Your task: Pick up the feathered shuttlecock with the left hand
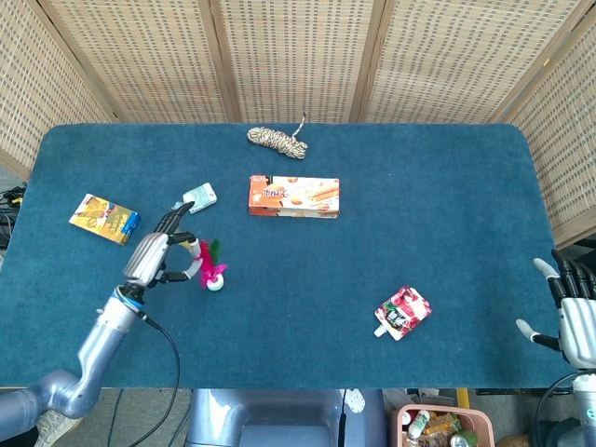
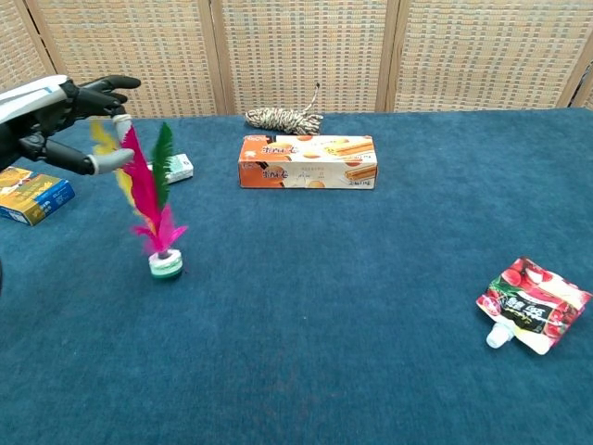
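The feathered shuttlecock (image 1: pixel 209 269) (image 2: pixel 148 199) stands on its white base on the blue table, at the left. Its pink, green and yellow feathers lean left. My left hand (image 1: pixel 149 256) (image 2: pixel 51 111) hovers just left of the feather tips with thumb and fingers spread. The yellow tips reach into the gap between them, and no grip shows. My right hand (image 1: pixel 573 321) hangs beyond the table's right front corner, fingers apart and holding nothing.
An orange biscuit box (image 1: pixel 293 196) (image 2: pixel 308 161) lies mid-table, with a coil of rope (image 1: pixel 277 141) behind it. A small mint packet (image 1: pixel 199 197) sits close behind the shuttlecock. A yellow-blue box (image 1: pixel 104 219) lies far left and a red pouch (image 1: pixel 402 312) front right.
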